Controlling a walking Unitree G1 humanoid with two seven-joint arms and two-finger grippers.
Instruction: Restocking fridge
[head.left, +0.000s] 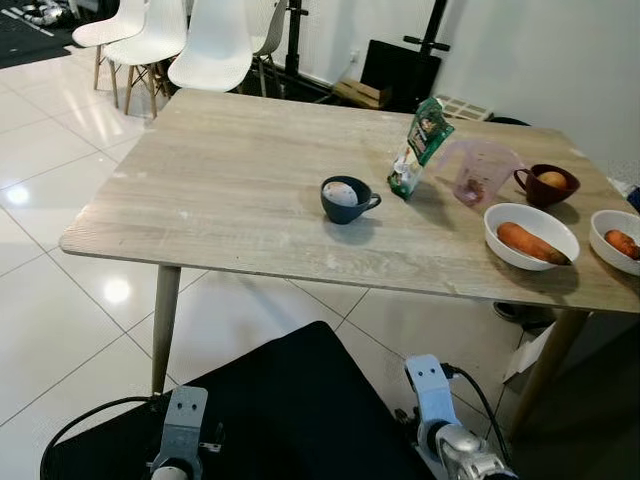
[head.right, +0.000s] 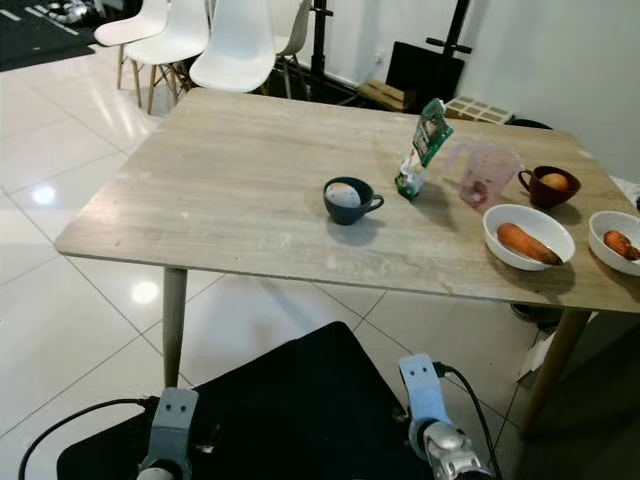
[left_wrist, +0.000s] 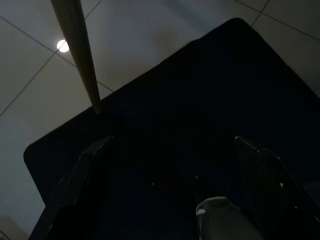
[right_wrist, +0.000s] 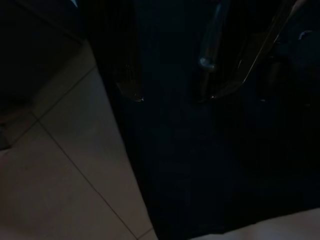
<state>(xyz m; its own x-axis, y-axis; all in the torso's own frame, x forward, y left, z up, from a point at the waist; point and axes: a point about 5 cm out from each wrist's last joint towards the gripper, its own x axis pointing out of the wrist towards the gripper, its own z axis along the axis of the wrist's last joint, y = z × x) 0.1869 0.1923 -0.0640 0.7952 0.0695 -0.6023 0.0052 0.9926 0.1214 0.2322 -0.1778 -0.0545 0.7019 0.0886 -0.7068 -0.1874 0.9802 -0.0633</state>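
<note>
The left arm is hanging idle, the right arm is moving; the left gripper (left_wrist: 170, 195) is spread, the right gripper's state I cannot tell. Approaching the desk (head.left: 230, 190), I'd target the dark cup (head.left: 347, 199) at twelve o'clock.

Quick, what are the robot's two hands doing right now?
Left hand: open, holding nothing, hanging low over the black mat.
Right hand: too dark to tell if it is open or closed.

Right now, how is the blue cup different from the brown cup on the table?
The blue cup stands alone mid-table holding something pale and roundish; the brown cup sits farther right beside the pink jug and holds something orange-yellow. The blue cup's handle points right, the brown cup's points left. Both are small, dark, upright and handled.
</note>
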